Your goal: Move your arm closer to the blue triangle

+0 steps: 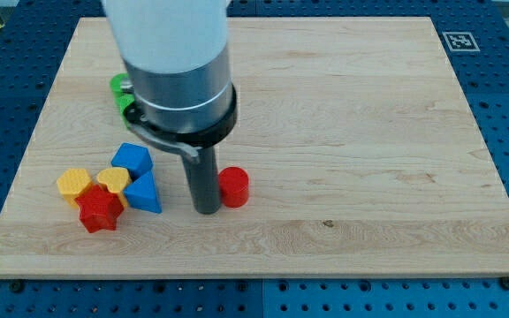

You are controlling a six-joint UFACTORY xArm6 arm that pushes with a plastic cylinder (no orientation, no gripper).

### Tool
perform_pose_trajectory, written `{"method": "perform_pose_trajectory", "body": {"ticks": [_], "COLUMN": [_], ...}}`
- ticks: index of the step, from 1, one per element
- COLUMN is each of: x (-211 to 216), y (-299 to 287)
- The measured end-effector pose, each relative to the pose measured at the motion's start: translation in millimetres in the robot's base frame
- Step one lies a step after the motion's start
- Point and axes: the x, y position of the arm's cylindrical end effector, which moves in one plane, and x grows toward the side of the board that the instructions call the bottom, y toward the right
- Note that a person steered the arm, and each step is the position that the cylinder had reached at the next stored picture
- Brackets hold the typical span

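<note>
The blue triangle (145, 193) lies on the wooden board (343, 132) at the lower left, in a cluster of blocks. My tip (206, 210) rests on the board a short way to the triangle's right, apart from it. A red cylinder (233, 186) stands just right of my tip, touching or nearly touching the rod. A blue cube-like block (132, 160) sits just above the triangle. A yellow block (112, 180) touches the triangle's left side. A red star-shaped block (100, 209) lies below it, and another yellow block (73, 184) is furthest left.
Green blocks (120, 93) show at the upper left, partly hidden behind my arm's wide body (175, 62). A fiducial marker (460, 41) sits at the board's top right corner. Blue perforated table surrounds the board.
</note>
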Motion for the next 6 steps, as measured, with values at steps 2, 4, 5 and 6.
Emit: {"method": "perform_pose_trajectory", "body": {"ticks": [2,4,5,6], "x": [-5.8,-19.2,-19.2,-18.2], "y": [32.3,-1.9,-2.3,-4.5]}}
